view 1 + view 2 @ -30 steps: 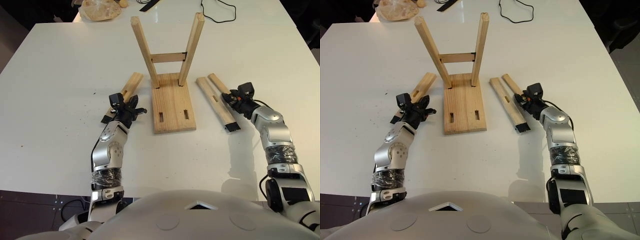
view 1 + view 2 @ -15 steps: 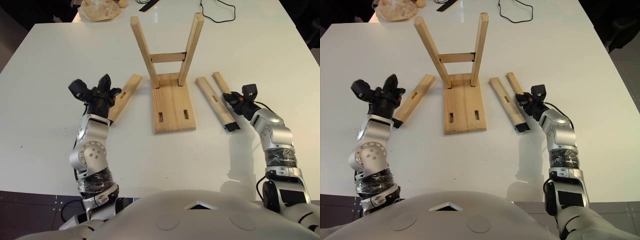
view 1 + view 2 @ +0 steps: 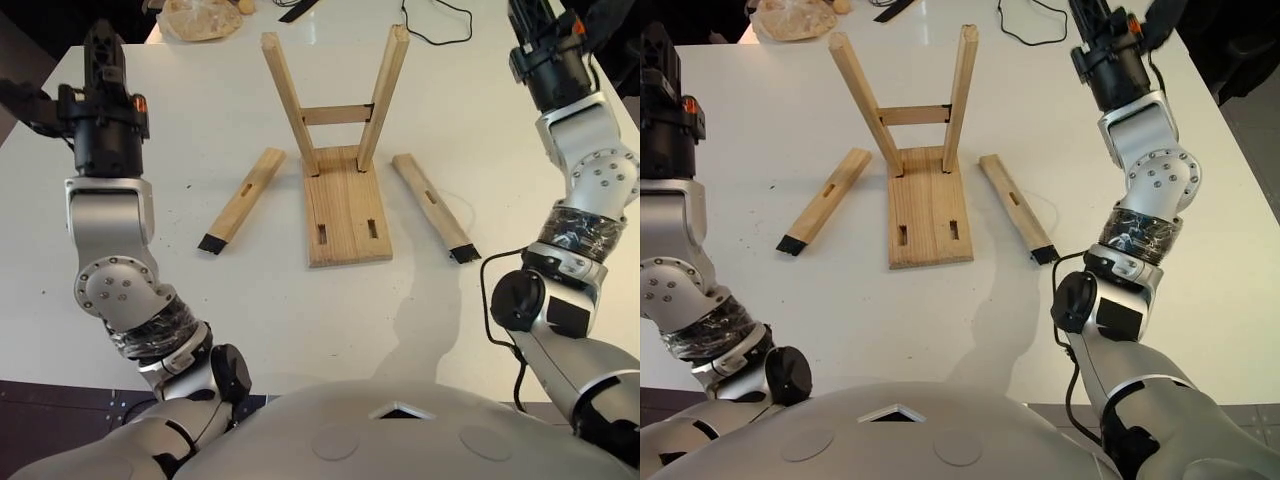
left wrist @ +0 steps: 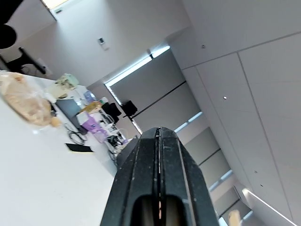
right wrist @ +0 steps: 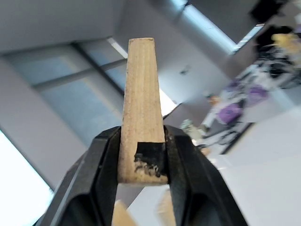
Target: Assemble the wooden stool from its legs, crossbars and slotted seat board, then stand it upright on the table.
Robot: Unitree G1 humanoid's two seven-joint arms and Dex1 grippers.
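Bar of wood [image 5: 141, 94] clamped by end in right jaws, hanging far right over tabletop [image 3: 300, 310]; left jaws pressing together, empty. Seat board [image 3: 345, 215] lying centre. Bar looking light, stiff, smooth; mid-length grip probably steadier.

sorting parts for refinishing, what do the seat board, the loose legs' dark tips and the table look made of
Seat board: pale, unfinished-looking wood with visible grain lines.
Dark tips: black pads, perhaps rubber or felt; cannot tell which.
Table: smooth, uniform white top with no grain, perhaps laminate.
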